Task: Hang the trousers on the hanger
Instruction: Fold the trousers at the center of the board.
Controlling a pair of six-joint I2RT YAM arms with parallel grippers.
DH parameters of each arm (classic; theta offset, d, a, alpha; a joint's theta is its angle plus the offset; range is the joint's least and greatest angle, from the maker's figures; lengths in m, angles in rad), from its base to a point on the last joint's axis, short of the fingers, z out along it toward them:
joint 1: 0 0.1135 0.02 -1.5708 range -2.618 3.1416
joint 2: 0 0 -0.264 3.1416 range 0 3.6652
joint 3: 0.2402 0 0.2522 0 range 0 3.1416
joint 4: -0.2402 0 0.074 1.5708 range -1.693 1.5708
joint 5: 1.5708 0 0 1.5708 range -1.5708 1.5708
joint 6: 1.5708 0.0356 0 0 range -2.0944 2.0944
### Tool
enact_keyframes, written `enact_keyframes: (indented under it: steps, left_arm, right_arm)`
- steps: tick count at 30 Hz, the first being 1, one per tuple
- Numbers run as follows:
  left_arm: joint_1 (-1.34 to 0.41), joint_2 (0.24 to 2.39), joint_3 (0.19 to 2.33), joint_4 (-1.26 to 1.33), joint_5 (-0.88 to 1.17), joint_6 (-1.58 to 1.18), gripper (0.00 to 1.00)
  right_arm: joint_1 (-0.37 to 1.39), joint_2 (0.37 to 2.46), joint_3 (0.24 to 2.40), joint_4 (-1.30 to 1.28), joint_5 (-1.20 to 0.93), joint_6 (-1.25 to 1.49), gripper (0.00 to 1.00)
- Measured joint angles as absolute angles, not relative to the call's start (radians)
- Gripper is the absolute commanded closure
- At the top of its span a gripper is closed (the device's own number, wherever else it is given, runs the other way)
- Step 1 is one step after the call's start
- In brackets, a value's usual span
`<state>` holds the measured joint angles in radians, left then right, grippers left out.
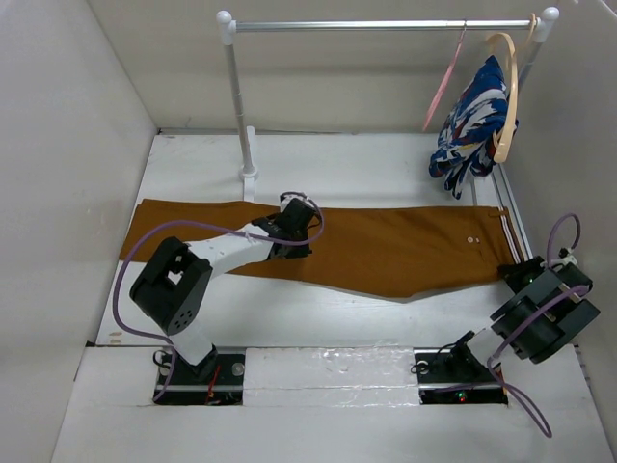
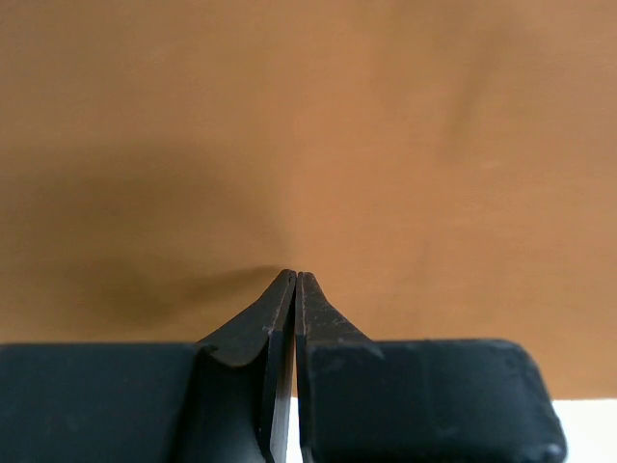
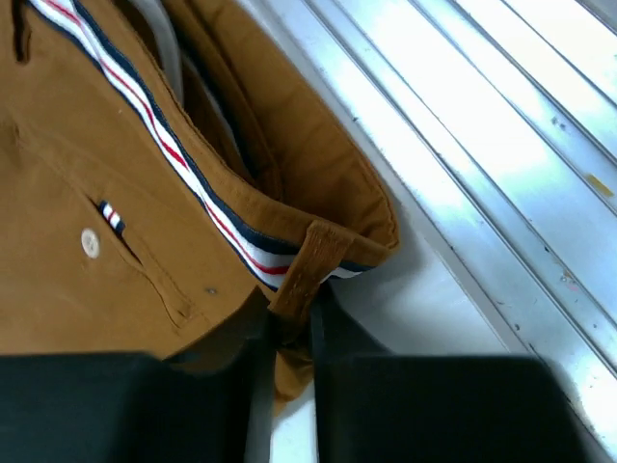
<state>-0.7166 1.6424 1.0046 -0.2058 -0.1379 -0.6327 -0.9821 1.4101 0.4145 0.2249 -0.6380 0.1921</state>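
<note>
Trousers: woven cloth, rust-brown, matt, fine even grain, soft creases.
Waistband tape: striped ribbon with a slight sheen.
Button: pale, smooth, looks like plastic.
Left end effector: black, matt, looks like hard plastic.
Desk: white, smooth, low gloss.
Side track: bare metal, brushed, reflective.
Rail: bright polished metal tube.
Hanger: thin, pink, smooth.
Second hanger: pale wood, smooth finish.
Patterned garment: soft printed cloth.
</note>
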Motion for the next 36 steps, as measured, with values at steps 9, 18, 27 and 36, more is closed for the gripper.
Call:
enact_keyframes:
  steps: [9,18,27,36]
  left_arm:
    - [-0.7,1.61,0.912,-0.195,-0.172,-0.63,1.0]
    - [-0.738,1.568,0.831,-0.139,-0.152,-0.635,1.0]
    - [-0.872,1.617,0.843,-0.081,-0.101,-0.673,1.0]
    - [-1.015,1.765,1.001,-0.041,-0.039,-0.681,1.0]
  right_arm:
    - [-0.73,0.838,0.471,-0.126,-0.579,0.152,1.0]
    - [-0.399,0.733,0.909,-0.522,-0.45,0.097,1.0]
    - [-0.318,0.77,1.317,-0.772,-0.384,0.017,1.0]
    - [-0.287,0.883,1.632,-0.888,-0.381,-0.079,1.0]
